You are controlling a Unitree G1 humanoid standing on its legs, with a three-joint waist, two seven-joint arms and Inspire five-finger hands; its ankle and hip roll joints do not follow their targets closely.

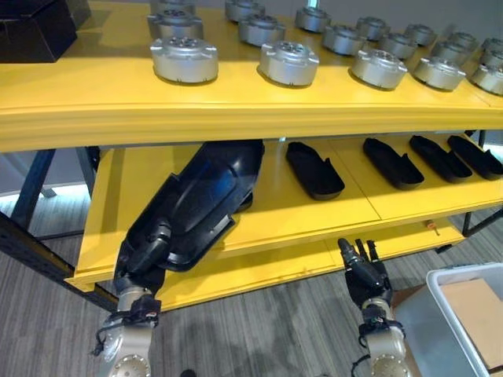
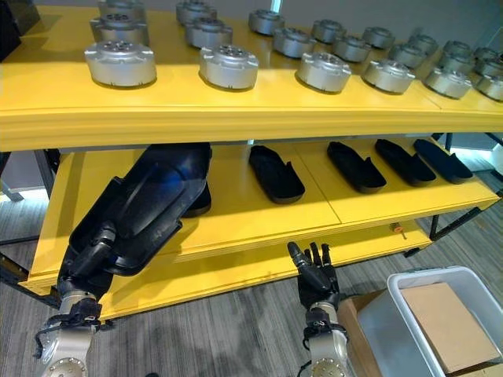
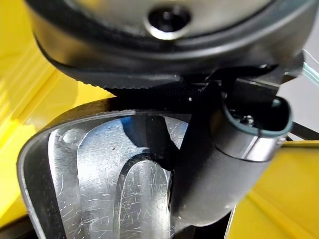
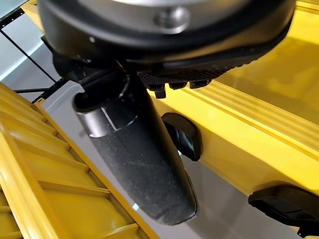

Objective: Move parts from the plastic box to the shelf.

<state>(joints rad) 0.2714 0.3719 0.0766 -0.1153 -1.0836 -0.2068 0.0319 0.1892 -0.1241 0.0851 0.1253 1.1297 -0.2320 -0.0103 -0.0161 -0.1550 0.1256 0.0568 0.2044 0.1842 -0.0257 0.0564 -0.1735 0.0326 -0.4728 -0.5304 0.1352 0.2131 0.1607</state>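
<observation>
A large glossy black shell part [image 1: 208, 192] is held slanted above the left of the yellow shelf's lower board [image 1: 275, 216], its far end under the top board. My left hand [image 1: 145, 253] grips its near end, fingers curled round the rim; in the left wrist view the thumb [image 3: 214, 164] presses on the part's shiny inside [image 3: 99, 169]. My right hand [image 1: 363, 271] hangs in front of the lower board's edge, fingers straight and empty. The grey plastic box [image 1: 452, 276] stands on the floor at the lower right.
Several smaller black parts [image 1: 314, 169] lie in a row along the lower board. Several silver round parts [image 1: 185, 59] stand on the top board [image 1: 236, 110]. A brown cardboard sheet [image 1: 475, 310] lies in the box. A black case [image 1: 35, 27] sits top left.
</observation>
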